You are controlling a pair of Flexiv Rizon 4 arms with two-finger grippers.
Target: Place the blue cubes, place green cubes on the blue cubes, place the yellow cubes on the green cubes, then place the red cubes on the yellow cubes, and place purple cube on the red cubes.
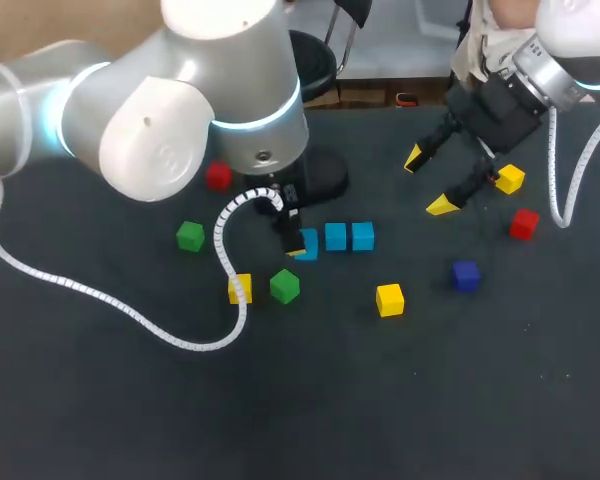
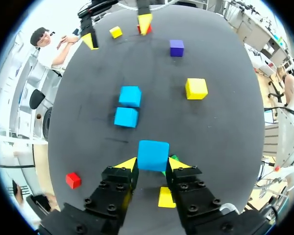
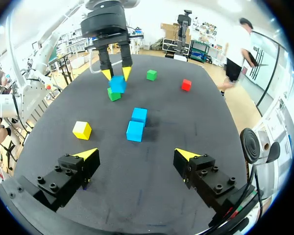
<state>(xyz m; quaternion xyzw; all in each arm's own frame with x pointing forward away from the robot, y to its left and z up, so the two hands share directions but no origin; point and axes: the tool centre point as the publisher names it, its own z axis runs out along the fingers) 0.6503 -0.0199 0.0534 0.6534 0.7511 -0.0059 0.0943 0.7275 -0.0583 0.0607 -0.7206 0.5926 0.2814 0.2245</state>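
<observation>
Left fingers (image 2: 127, 164) tight around blue cube (image 2: 153, 155)

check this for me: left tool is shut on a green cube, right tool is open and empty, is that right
Not quite. The left tool is shut on a blue cube, not a green one; the left wrist view shows it held between the yellow tips. The rest stands: the right tool is open and empty.
</observation>
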